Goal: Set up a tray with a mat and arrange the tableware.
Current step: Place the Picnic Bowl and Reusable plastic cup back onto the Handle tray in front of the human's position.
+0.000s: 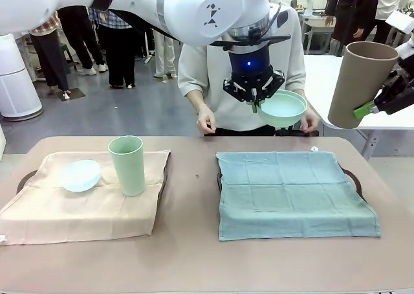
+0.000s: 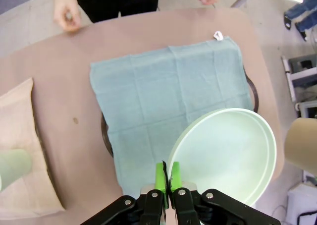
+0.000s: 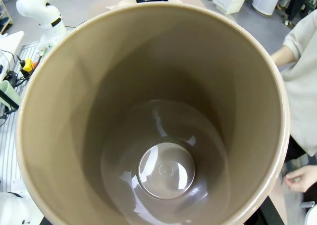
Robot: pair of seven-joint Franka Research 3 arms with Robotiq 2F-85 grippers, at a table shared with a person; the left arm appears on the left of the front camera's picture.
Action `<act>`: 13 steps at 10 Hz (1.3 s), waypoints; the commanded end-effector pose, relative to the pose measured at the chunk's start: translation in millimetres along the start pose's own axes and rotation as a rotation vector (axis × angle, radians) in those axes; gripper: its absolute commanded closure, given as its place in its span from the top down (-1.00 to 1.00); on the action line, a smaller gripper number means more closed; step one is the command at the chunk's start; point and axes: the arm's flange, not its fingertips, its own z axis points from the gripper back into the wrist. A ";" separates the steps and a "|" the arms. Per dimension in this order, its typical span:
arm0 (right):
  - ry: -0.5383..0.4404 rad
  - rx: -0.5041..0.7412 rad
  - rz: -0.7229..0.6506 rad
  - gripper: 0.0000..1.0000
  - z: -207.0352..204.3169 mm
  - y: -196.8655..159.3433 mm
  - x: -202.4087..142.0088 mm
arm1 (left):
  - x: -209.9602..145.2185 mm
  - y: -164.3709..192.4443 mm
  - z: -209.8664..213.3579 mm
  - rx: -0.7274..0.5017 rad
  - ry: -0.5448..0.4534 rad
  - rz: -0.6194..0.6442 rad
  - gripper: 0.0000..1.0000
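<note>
- On the robot's left, one setting looks finished: a beige cloth mat [image 1: 84,193] covers a dark tray [image 1: 26,177], with a small pale blue matte bowl [image 1: 81,175] and a tall light green handleless cup [image 1: 127,164] standing on it, close beside each other.
- On the right, a teal cloth mat [image 1: 294,193] is spread over a second dark tray [image 1: 352,177], and no tableware is on it yet, so two pieces are left to place, in my judgement.
- The left hand [image 2: 166,178] is pinched shut on the rim of a mint green round bowl [image 2: 225,153], which hangs tilted above the far edge of the teal mat.
- The right hand [image 1: 369,108] grips the body of a tall tan-brown matte cup [image 1: 359,80], held high and tilted, beyond the counter's [image 1: 194,255] right side.
- A person's hands [image 1: 206,121] rest at the far edge of the counter, apart from both pieces.
</note>
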 end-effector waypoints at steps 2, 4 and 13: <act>0.011 -0.004 -0.004 -0.59 -1.9 -1.1 -0.8 | 0.4 1.9 3.6 -0.004 0.001 -0.009 -1.00; 0.000 0.000 0.000 0.60 0.0 0.0 0.0 | 0.0 0.0 0.0 0.000 0.000 0.000 -0.92; -0.025 0.141 -0.022 0.60 -146.9 -41.0 -138.4 | -39.2 43.4 -156.6 0.027 0.167 0.012 -0.92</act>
